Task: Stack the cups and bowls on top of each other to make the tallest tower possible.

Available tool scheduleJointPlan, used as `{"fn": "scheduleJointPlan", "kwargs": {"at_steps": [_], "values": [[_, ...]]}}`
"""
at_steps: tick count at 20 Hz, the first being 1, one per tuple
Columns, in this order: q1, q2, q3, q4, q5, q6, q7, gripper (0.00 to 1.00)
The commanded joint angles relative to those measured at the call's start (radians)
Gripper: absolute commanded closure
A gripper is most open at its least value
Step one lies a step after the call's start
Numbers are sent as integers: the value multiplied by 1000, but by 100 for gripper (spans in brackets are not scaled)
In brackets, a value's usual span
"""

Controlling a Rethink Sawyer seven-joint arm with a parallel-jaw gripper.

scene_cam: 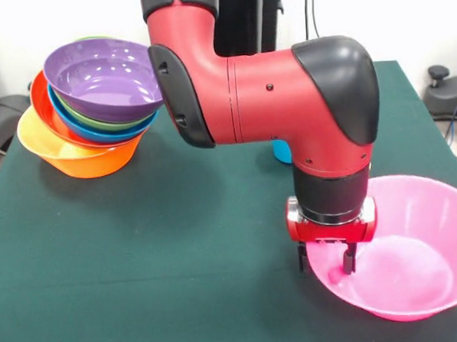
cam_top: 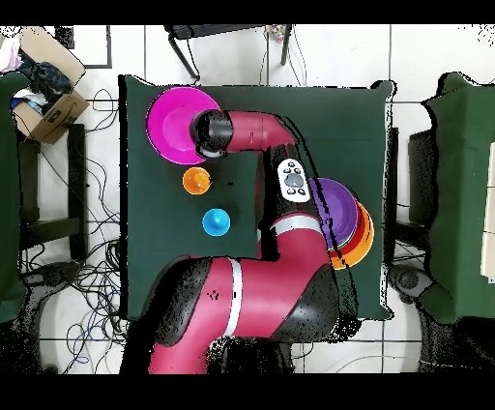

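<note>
A big pink bowl (scene_cam: pixel 406 273) sits at the front right of the table; in the overhead view the pink bowl (cam_top: pixel 174 121) is at the upper left. My gripper (scene_cam: pixel 325 259) is open and straddles its near-left rim, one finger inside the bowl and one outside. The tower (scene_cam: pixel 87 109) stands at the back left: an orange bowl (scene_cam: pixel 78 157) as base, then red-orange, blue and green bowls, with a purple bowl (scene_cam: pixel 105 78) tilted on top. From above, an orange cup (cam_top: pixel 196 180) and a blue cup (cam_top: pixel 216 222) stand apart on the cloth. The arm hides most of the blue cup (scene_cam: pixel 280 151).
The table (scene_cam: pixel 178 242) has a dark green cloth. My arm (cam_top: pixel 280 280) stretches across its middle, between the cups and the tower (cam_top: pixel 346 224). A cardboard box (cam_top: pixel 46 102) and chairs stand off the table's sides.
</note>
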Motion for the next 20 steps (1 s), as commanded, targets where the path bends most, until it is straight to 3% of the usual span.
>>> {"fn": "scheduleJointPlan", "kwargs": {"at_steps": [1,6,7,9,11,20], "values": [[-7,63,108,8,-82,-43,-207,0],[-15,47,119,23,-80,-49,-191,0],[-16,47,125,20,-86,-40,-209,100],[-18,41,123,24,-78,-49,-187,100],[-17,30,121,17,-87,-4,-217,100],[1,-24,91,-8,-77,101,-169,100]]}}
